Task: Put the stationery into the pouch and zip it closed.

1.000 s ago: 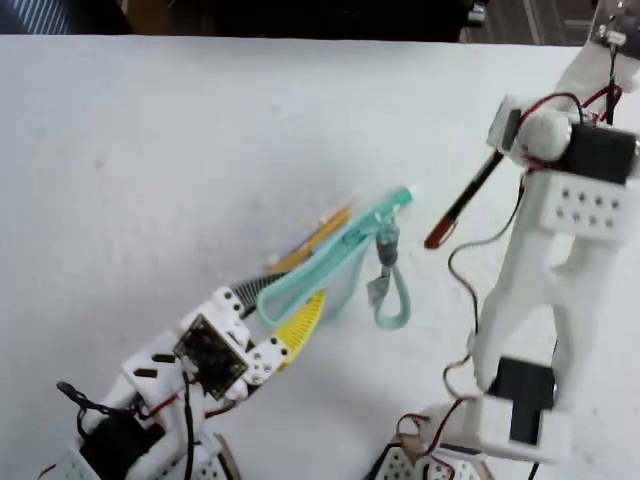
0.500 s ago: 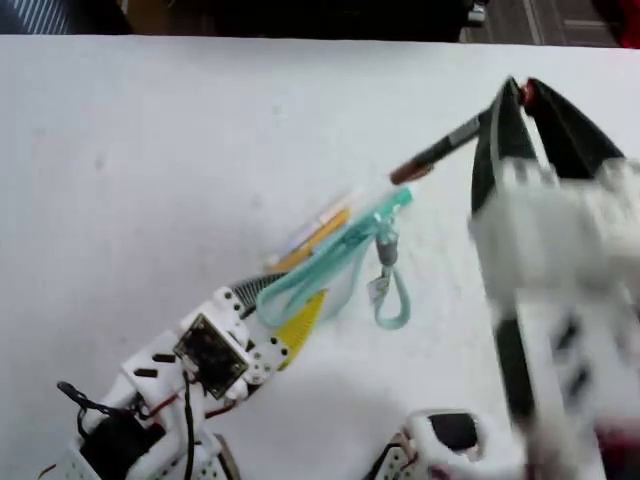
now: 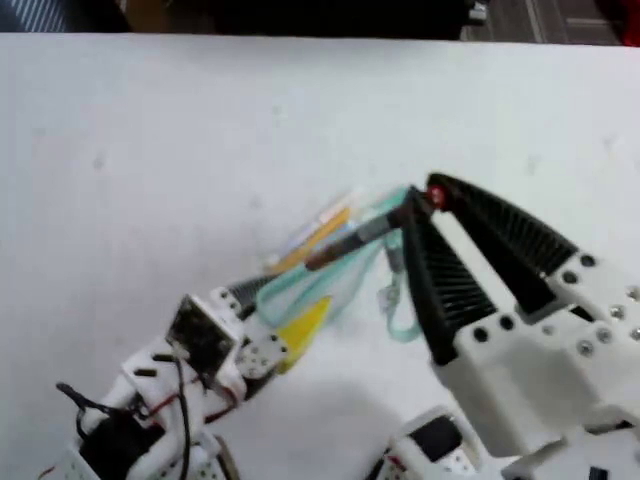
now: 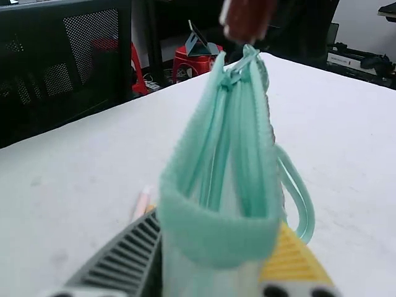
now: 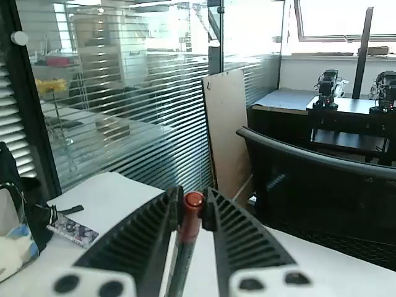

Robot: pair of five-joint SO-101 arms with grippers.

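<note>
Two arms work over the white table (image 3: 200, 130). At 7 o'clock in the high view, the left gripper (image 3: 275, 312) (image 4: 210, 263) has its grey finger and yellow finger closed narrowly on the near end of the pouch (image 3: 350, 275) (image 4: 229, 154).

The pouch lies just below the table's centre, running from 7 o'clock toward 1 o'clock. It is translucent with mint-green ribbed edging. Seen from the left wrist, it stands on edge with its mouth parted into a slim slot. Nothing inside it can be made out.

Some yellow-orange pencils (image 3: 320, 235) lie along its 10 o'clock side. Whether they sit inside the clear wall or beside it cannot be told. A mint loop strap (image 3: 395, 305) (image 4: 297, 198) hangs off its 4 o'clock side.

A pen (image 3: 365, 232) (image 5: 189, 216) slants across the pouch's upper edge. It has a grey barrel, a red butt and a dark brownish tip (image 4: 244, 15). The tip hangs above the pouch's far end, not seen inside.

At 5 o'clock, the right gripper (image 3: 422, 195) (image 5: 192, 198) pinches the pen's red end between its black ribbed fingers, which stand nearly closed.
</note>
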